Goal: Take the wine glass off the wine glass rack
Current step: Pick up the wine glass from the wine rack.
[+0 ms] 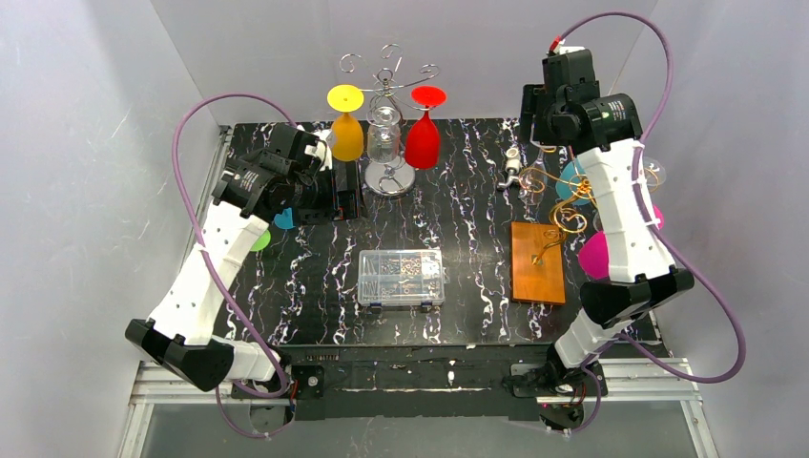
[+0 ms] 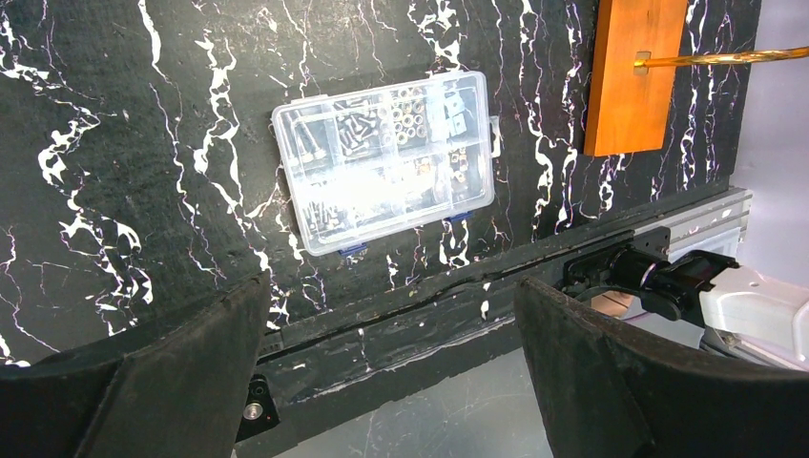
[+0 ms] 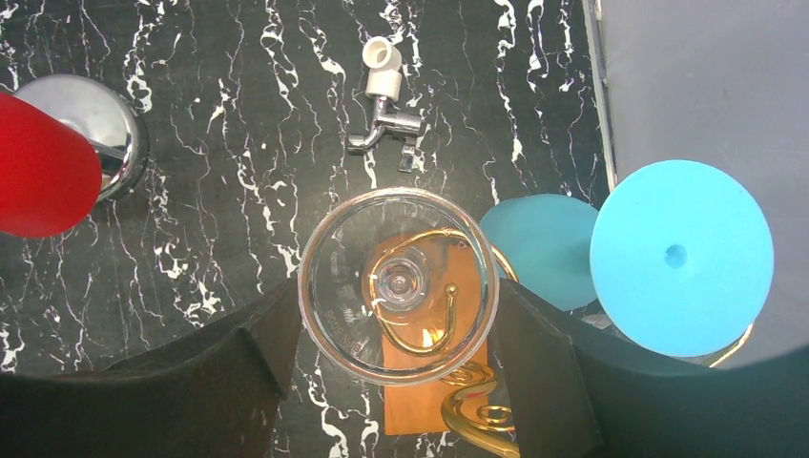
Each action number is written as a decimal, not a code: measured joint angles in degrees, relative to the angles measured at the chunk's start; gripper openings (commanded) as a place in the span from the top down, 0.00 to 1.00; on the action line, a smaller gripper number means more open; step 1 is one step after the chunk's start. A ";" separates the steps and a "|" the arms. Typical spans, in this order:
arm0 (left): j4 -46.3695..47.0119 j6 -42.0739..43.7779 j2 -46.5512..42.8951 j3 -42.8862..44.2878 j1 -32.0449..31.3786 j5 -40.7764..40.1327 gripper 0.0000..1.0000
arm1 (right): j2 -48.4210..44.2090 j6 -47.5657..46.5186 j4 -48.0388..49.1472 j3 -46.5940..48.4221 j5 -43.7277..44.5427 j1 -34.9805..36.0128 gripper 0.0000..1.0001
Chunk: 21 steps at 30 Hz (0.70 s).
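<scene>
A clear wine glass point(image 3: 399, 286) hangs foot-up on a hook of the gold wire wine glass rack point(image 3: 448, 329), which stands on a wooden base point(image 1: 537, 260) at the right of the table. My right gripper point(image 3: 399, 320) is shut on the glass's round foot, with a black finger point(image 3: 277, 329) pressed against each side of the rim. From above, the right wrist point(image 1: 577, 110) covers this grip. My left gripper point(image 1: 348, 196) hangs open and holds nothing, left of centre near the silver rack; in the left wrist view its fingers point(image 2: 172, 363) frame the table's near edge.
A silver rack point(image 1: 386, 176) at the back centre holds a yellow glass point(image 1: 346, 134), a clear glass point(image 1: 383, 134) and a red glass point(image 1: 423, 138). A blue glass and a pink one point(image 1: 593, 253) hang on the gold rack. A plastic parts box point(image 1: 401, 277) and a tap fitting point(image 1: 513, 170) lie on the table.
</scene>
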 measured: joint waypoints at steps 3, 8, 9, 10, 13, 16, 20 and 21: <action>0.00 0.00 0.00 0.00 -0.07 0.00 0.02 | 0.04 0.07 -0.04 0.04 0.07 0.00 0.48; 0.00 0.00 0.00 0.00 -0.24 0.00 0.02 | 0.76 0.11 -0.35 0.79 0.92 0.00 0.48; 0.00 0.00 0.00 0.00 -0.24 0.00 0.02 | 0.92 0.11 -0.33 0.87 1.29 0.00 0.48; 0.00 0.00 0.00 0.00 -0.26 0.00 0.02 | 1.01 0.13 -0.42 0.94 1.68 0.00 0.48; 0.02 0.00 0.00 0.00 -0.31 0.00 0.02 | 1.16 0.11 -0.61 1.16 2.99 -0.02 0.48; 0.00 0.00 0.00 0.00 -0.42 0.00 0.02 | 1.16 0.13 -0.94 1.27 4.00 -0.02 0.48; 0.00 0.00 0.04 0.00 -0.63 0.00 0.02 | 1.16 0.15 -1.33 1.55 4.96 -0.09 0.48; 0.00 -0.02 0.09 0.00 -0.70 0.00 0.02 | 1.16 0.17 -1.31 1.60 5.07 -0.17 0.48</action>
